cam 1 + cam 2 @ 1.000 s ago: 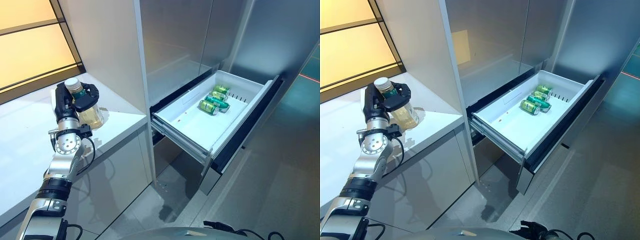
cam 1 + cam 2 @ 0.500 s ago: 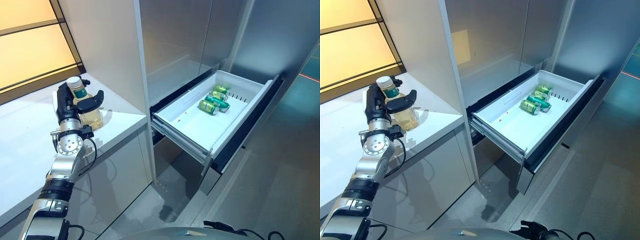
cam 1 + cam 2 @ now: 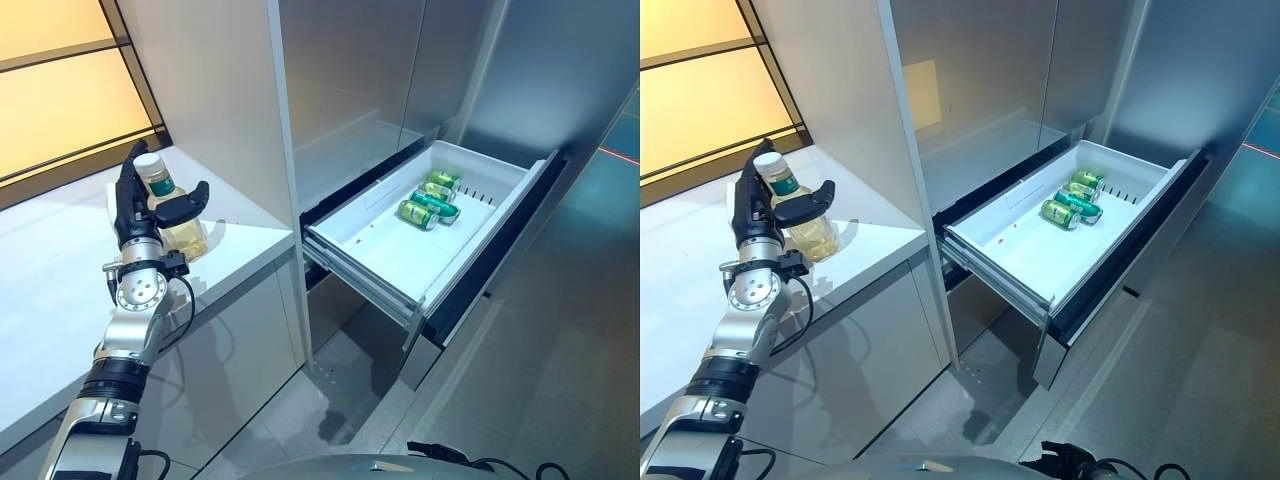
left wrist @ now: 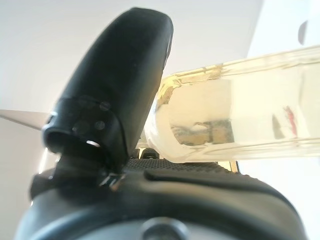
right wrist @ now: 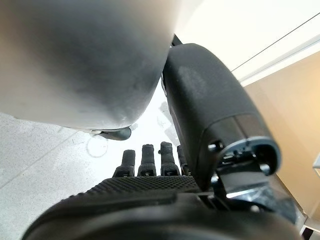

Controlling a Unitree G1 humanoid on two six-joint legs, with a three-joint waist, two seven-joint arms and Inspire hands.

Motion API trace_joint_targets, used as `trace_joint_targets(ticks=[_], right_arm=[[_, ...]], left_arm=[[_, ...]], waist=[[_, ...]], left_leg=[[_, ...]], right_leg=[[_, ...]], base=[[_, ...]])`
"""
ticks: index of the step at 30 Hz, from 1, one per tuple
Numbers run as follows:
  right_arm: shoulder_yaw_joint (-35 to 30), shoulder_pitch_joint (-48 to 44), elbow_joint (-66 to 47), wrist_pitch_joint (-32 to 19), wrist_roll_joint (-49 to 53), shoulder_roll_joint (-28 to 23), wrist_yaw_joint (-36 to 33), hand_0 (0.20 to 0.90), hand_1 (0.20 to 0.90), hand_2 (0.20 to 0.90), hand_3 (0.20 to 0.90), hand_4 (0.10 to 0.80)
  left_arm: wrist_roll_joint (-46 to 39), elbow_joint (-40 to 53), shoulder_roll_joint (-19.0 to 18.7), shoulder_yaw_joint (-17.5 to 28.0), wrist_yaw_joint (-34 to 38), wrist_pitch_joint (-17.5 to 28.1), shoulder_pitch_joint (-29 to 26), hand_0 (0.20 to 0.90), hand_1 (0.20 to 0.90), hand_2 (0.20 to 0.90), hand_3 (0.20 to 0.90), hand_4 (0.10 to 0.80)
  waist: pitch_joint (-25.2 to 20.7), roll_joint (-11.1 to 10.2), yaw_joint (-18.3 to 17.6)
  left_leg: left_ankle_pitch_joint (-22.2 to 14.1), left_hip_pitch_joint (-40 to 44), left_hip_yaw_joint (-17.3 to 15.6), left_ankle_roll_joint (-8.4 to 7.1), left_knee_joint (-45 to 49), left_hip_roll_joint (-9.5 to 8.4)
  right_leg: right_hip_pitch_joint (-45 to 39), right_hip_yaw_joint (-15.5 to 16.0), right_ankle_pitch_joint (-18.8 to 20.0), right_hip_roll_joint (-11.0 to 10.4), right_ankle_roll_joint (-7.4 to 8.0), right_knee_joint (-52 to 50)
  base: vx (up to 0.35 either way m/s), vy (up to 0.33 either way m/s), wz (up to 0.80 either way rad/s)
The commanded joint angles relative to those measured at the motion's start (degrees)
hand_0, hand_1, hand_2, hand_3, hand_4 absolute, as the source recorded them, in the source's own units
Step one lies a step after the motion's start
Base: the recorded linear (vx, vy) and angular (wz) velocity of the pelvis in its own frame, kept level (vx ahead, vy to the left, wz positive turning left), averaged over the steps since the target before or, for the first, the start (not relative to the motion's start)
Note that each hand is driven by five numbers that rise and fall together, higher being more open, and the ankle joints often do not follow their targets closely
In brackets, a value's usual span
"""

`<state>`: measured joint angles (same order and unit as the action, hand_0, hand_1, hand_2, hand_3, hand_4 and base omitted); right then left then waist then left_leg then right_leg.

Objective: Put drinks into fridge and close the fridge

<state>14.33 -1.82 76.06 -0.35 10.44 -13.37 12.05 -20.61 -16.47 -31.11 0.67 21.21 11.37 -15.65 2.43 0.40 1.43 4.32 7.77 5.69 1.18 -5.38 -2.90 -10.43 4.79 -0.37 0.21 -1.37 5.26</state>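
A clear bottle (image 3: 168, 222) of pale yellow drink with a white cap stands upright on the white counter (image 3: 60, 280). My left hand (image 3: 130, 215) is open beside it, fingers straight up behind the bottle and thumb stretched across its front. In the left wrist view the bottle (image 4: 240, 115) lies just past the thumb (image 4: 125, 75). The fridge's white drawer (image 3: 370, 255) is pulled out to the right, with green cans (image 3: 428, 200) lying at its far end. My right hand (image 5: 150, 200) shows in its wrist view, fingers relaxed and holding nothing.
A tall grey cabinet wall (image 3: 210, 90) stands between the counter and the fridge. The drawer's dark front panel (image 3: 500, 240) juts out over the grey floor (image 3: 560, 350). An orange window (image 3: 50, 90) runs behind the counter.
My left hand has opened: its fingers were curled round the bottle a second ago and now stand straight. The bottle has stayed upright on the counter.
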Motion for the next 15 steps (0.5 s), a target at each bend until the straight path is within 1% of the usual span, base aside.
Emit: trace_joint_targets(ticks=[1,8,15], right_arm=[[2.13,1.51,0.8,0.12,-2.19,-0.16,0.84,0.9,0.9,0.9,0.9,0.8],[2.59,1.35,-0.13,1.1,-1.85,0.07,0.55,0.9,0.9,0.9,0.9,0.8],[2.59,1.13,0.52,0.74,-1.72,0.15,0.55,0.9,0.9,0.9,0.9,0.8]], left_arm=[[0.07,-0.03,0.32,1.05,0.81,3.17,-4.85,0.9,0.9,0.9,0.9,0.8],[-5.1,-1.93,2.05,1.82,0.84,4.59,-5.01,0.9,0.9,0.9,0.9,0.8],[-5.11,-2.11,3.48,1.99,1.34,5.39,-4.89,0.9,0.9,0.9,0.9,0.8]], waist=[[-1.34,0.16,-0.22],[-1.19,-0.04,-0.4],[-1.21,-0.14,-0.28]], left_leg=[[-5.55,1.17,-4.48,-0.54,0.38,1.22],[-5.38,1.01,-4.65,-0.53,0.38,1.32],[-5.34,0.95,-4.59,-0.52,0.38,1.3]], right_leg=[[0.84,-0.11,0.42,-2.24,3.97,-0.56],[1.09,-0.16,0.55,-2.21,3.91,-0.69],[1.07,-0.02,0.51,-2.29,3.85,-0.69]], base=[[0.0,0.0,0.0],[0.0,0.0,0.0],[0.0,0.0,0.0]])
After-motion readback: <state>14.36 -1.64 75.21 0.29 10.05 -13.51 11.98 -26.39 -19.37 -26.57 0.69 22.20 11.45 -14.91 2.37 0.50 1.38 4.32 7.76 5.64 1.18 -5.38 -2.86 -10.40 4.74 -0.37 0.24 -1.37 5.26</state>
